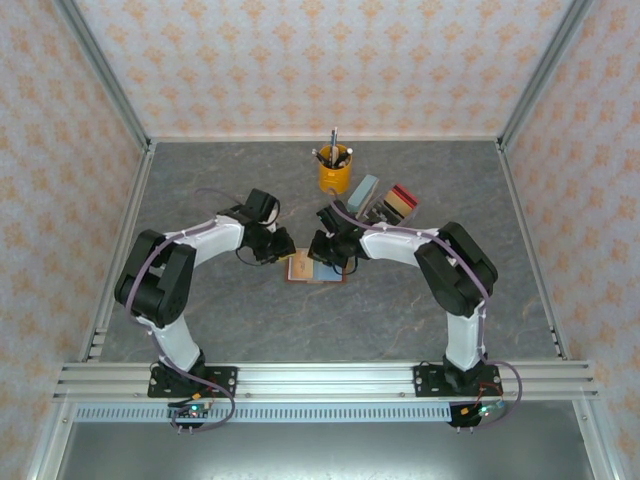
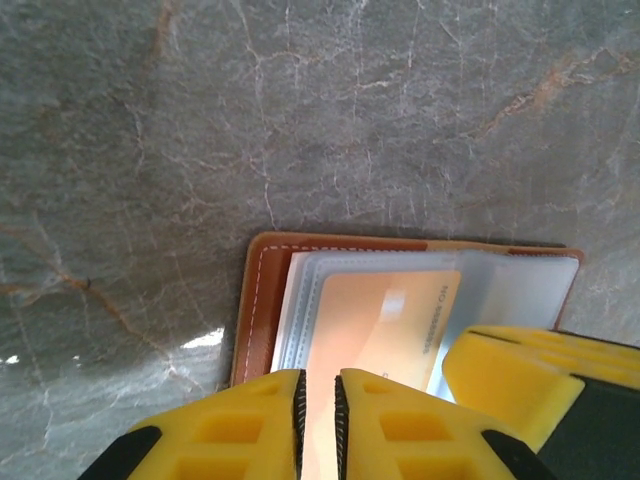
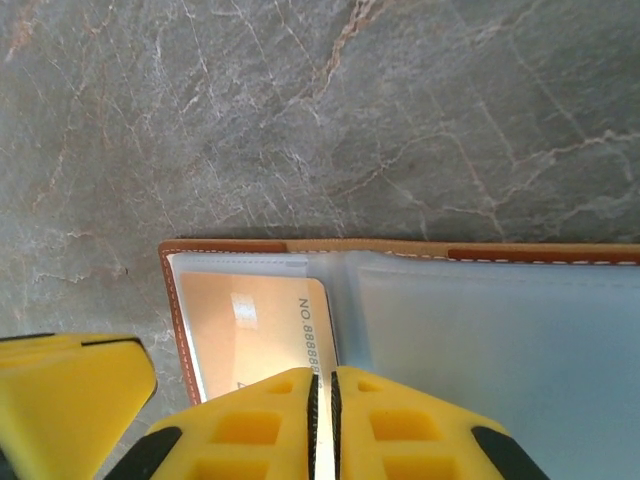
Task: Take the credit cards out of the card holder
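The card holder [image 1: 315,269] lies open on the grey marble table between both arms; its brown leather rim [image 2: 258,300] frames clear plastic sleeves [image 3: 480,340]. An orange-yellow credit card [image 2: 385,320] sits in the left-hand sleeve, its numbered edge toward the spine [image 3: 250,330]. My left gripper [image 2: 318,378] is nearly shut, still closing at the holder's left side. My right gripper [image 3: 322,375] is nearly shut at the card's inner edge beside the spine. From above, the two grippers [image 1: 283,250] [image 1: 326,256] meet over the holder.
A yellow cup of pens [image 1: 335,170] stands behind the holder. A pale blue block [image 1: 362,190] and a red-and-tan stack [image 1: 397,203] sit to the right of the cup. Metal posts and patterned walls ring the table.
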You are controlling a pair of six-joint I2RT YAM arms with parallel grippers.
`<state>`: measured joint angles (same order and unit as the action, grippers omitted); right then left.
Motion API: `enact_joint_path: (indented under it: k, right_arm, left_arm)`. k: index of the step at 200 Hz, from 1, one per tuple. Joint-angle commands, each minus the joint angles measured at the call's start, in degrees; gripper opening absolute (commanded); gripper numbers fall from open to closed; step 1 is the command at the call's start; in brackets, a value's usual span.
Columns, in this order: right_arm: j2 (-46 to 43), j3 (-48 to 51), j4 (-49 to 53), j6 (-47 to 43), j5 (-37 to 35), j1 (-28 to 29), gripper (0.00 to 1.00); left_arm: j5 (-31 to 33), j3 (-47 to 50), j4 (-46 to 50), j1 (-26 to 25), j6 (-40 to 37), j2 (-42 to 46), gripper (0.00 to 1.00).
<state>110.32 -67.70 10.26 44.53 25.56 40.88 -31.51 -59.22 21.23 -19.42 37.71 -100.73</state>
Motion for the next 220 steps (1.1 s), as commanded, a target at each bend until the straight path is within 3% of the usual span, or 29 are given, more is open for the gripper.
enact_joint_path:
  k: [1, 51, 102, 220]
  right_arm:
    - [1.01, 0.03, 0.28, -1.55, 0.39, 0.07, 0.14]
    - [0.16, 0.37, 2.51, -2.87, -2.72, 0.07, 0.15]
    - [3.03, -0.59, 1.80, -2.52, 0.69, 0.07, 0.15]
    - [1.61, 2.22, -3.82, -2.41, 5.97, -0.89, 0.15]
  left_arm:
    - [-0.06, -0.62, -1.30, -0.36, 0.73, -1.08, 0.18]
    - [-1.46, 0.05, -1.51, -0.36, 0.39, -3.05, 0.14]
    - [2.48, 0.67, 0.73, -0.36, 0.00, -3.77, 0.10]
    - [2.59, 1.87, 0.39, -0.36, 0.78, -5.18, 0.04]
